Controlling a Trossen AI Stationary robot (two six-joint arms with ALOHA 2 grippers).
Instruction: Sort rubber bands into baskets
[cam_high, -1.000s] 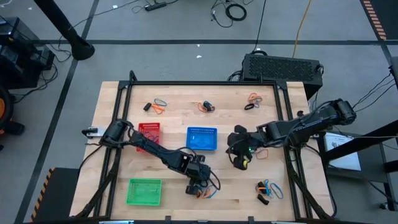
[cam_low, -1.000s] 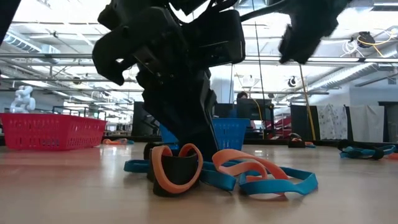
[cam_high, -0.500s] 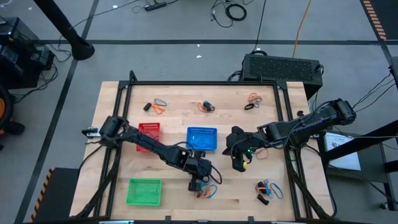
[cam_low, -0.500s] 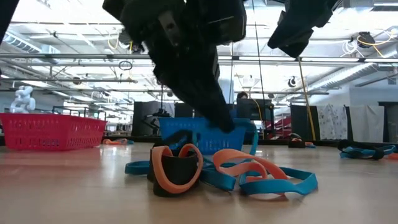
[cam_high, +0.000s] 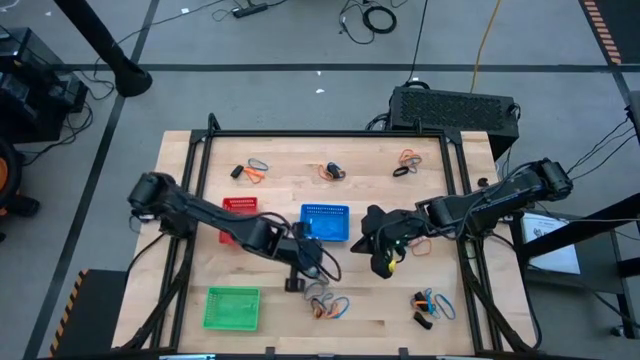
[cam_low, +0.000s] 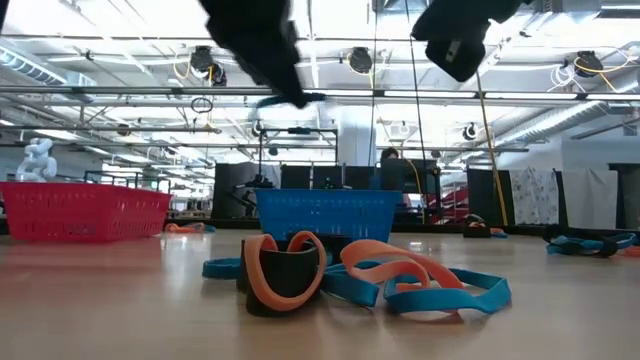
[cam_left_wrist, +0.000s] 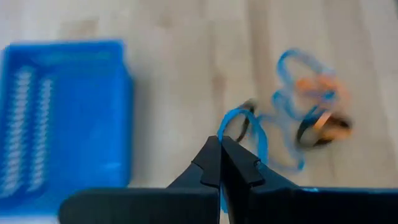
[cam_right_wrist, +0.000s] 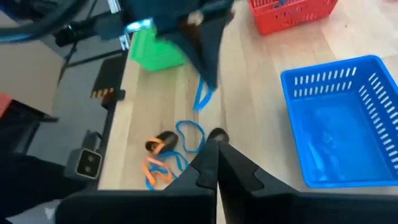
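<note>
Left gripper (cam_left_wrist: 221, 144) was pinched shut on a blue rubber band (cam_left_wrist: 244, 129), which dangled from the closed tips above the table (cam_high: 380, 320), lifted clear of the mixed pile (cam_low: 350, 275) of blue, orange & black bands lying near the table's near edge, a bit right of centre. In the high view it hung just near of the blue basket (cam_high: 325, 222), btwn basket and pile. Right gripper (cam_right_wrist: 217, 144) was closed w/ nothing visibly held, waiting to the right of the blue basket. Red basket (cam_high: 239, 208) sat left of the blue one; green basket (cam_high: 232, 307) at the near-left corner. More small clusters of bands lay along the far edge and at the near-right corner. Step in hand, as I judged it: carrying one blue band to the red basket, pick done, drop not yet done. Most of the sort looked undone, since only a blue band in the red basket could be made out in any basket. Next move would call for shifting the left gripper left and far-ward till it's over the red basket's opening, then letting go so the loop falls inside and doesn't snag the rim.
</note>
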